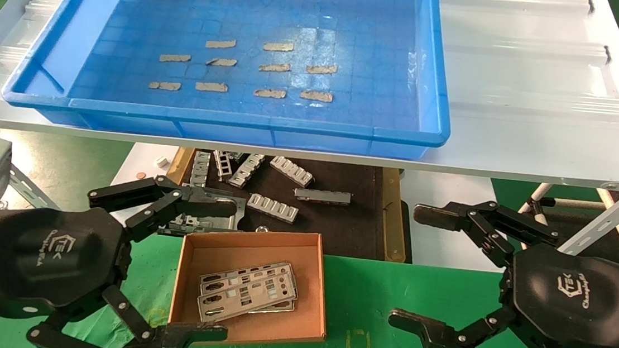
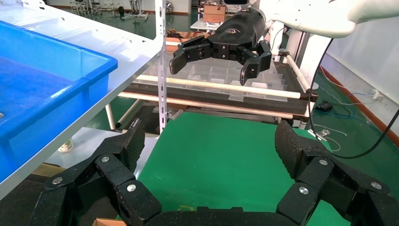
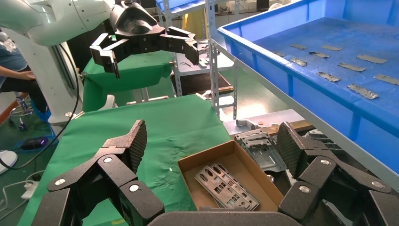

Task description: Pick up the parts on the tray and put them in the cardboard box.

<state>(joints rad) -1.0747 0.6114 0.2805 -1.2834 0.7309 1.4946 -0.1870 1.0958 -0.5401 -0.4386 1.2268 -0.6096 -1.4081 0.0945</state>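
Ribbed grey brackets (image 1: 273, 207) litter the dark mat (image 1: 350, 222) at 12 o'clock of the cardboard box (image 1: 251, 284). At least three parts (image 1: 247, 292) lie stacked inside, long axes running 8 to 2 o'clock. The blue tray (image 1: 225, 116) above holds only tape strips (image 1: 271, 67). Left gripper (image 1: 189, 267) and right gripper (image 1: 419, 267) flank the box (both spread wide, empty).

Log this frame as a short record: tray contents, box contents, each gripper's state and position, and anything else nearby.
tray: no parts, only tan tape strips
cardboard box: holds stacked parts
left gripper: open, empty, beside the box
right gripper: open, empty, over green mat
behind box: grey brackets on dark mat
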